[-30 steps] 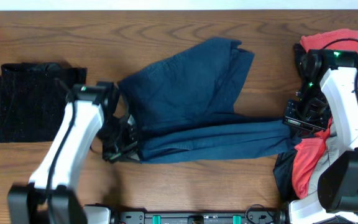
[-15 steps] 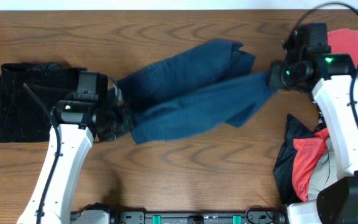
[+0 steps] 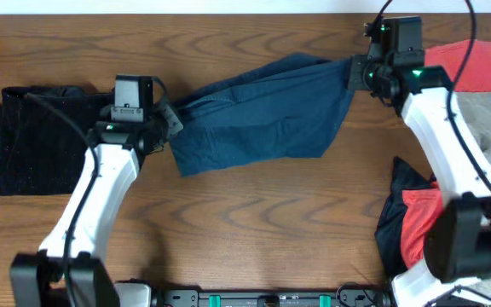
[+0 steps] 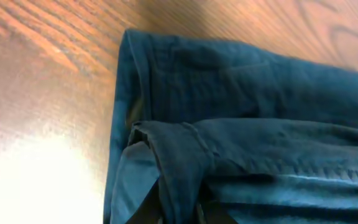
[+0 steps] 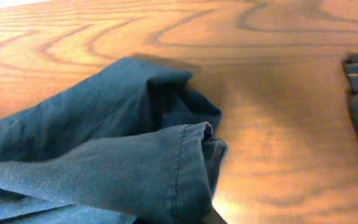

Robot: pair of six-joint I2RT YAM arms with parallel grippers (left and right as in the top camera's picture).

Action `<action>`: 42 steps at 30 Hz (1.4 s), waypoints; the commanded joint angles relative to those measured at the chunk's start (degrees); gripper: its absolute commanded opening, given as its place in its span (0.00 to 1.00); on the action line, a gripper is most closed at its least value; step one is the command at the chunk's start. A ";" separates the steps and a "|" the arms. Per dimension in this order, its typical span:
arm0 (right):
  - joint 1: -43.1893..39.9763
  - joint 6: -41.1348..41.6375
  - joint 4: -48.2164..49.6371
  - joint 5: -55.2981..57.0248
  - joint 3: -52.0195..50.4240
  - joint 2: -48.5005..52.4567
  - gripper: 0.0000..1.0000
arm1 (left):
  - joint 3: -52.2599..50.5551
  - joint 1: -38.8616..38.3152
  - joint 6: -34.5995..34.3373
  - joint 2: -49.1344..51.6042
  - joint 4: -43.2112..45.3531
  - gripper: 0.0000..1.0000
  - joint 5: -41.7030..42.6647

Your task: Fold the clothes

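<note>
The blue trousers point(image 3: 262, 115) have been folded upward; the left pincer point(image 3: 167, 128) and right pincer point(image 3: 354, 75) each clamp one end, with the cloth between them.

The front half of the counter point(image 3: 254, 222) is bare wood from the left arm point(image 3: 101, 192) across to the heap of clothes point(image 3: 412, 226), and either pincer has room to pass there. Behind it the blue garment point(image 3: 262, 119) spans the middle, pinched at its ends by the left pincer point(image 3: 167, 128) and the right pincer point(image 3: 354, 75), barring a straight path to the back. The black folded garment point(image 3: 32, 141) fills the left end. The heap fills the right end, beneath the right arm point(image 3: 437, 136). A narrow bare strip runs along the back edge.
</note>
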 commanded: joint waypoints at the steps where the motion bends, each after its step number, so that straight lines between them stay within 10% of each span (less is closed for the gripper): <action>1: 0.20 0.83 5.84 2.25 0.76 3.41 0.32 | -0.33 0.94 -0.61 3.87 2.34 0.33 -5.22; 3: 0.20 1.75 11.45 -1.40 0.76 5.51 0.87 | -0.33 1.07 -0.59 5.79 4.15 0.57 -6.03; 4: 0.20 1.86 13.16 -3.39 0.76 6.19 0.99 | -0.33 1.36 -0.63 6.29 4.31 0.66 -6.03; 20: 0.15 1.14 -9.53 -5.33 0.76 7.15 0.99 | -0.35 5.84 9.16 7.15 -6.71 0.99 7.45; 33: 0.26 0.63 -13.49 -5.33 0.76 5.57 0.91 | -0.35 5.42 13.03 18.75 -3.85 0.99 14.62; 42: 1.36 -0.17 -13.29 -5.33 0.76 4.44 0.83 | -0.35 4.98 14.53 21.05 -1.97 0.43 18.91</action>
